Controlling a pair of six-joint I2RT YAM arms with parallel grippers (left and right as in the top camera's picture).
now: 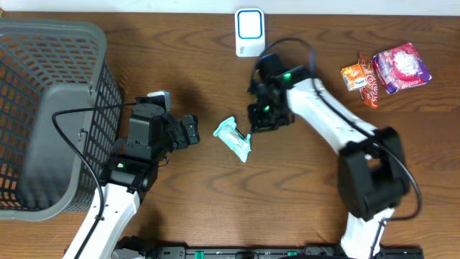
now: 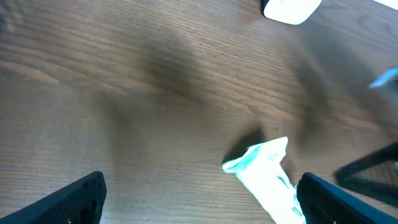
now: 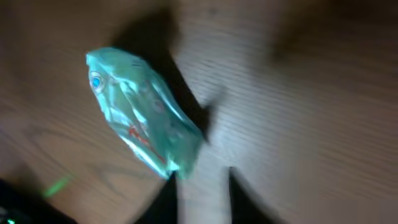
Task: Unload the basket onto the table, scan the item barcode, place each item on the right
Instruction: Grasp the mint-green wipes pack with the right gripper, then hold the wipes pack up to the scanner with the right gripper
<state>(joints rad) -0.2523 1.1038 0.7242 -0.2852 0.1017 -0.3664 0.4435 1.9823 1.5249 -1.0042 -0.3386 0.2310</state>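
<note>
The teal packet [image 1: 233,138] lies near the middle of the wooden table [image 1: 180,208], between the two grippers. From overhead its long axis runs on a slant, one crimped end pointing far and left and the other near and right. The right gripper [image 1: 254,128] reaches down from the far right and is above the packet's right end. Its jaws are drawn in narrow and hold nothing yet, as far as the overhead view shows. In the right wrist view the packet fills the left half of the picture, tilted, with its lower end running down to the bottom middle where the fingers sit. A dark shadow lies beside it on the wood. That view is smeared: the fingers are only dark shapes at the bottom edge, and the red and blue print on the wrapper cannot be read, so no code on it can be made out. The left gripper [image 1: 188,132] is just left of the packet, apart from it, with its jaws spread wide and nothing between them. In the left wrist view the two dark fingertips [image 2: 68,202] are cut off by the bottom edge, and the right one covers the packet's near end. The white scanner [image 1: 249,32] is at the far edge, beyond the packet, and only a corner of it shows in the left wrist view. A grey mesh basket [image 1: 72,32] fills the left side, cut off by the frame. Three snack packets [image 1: 400,67] lie at the far right.
</note>
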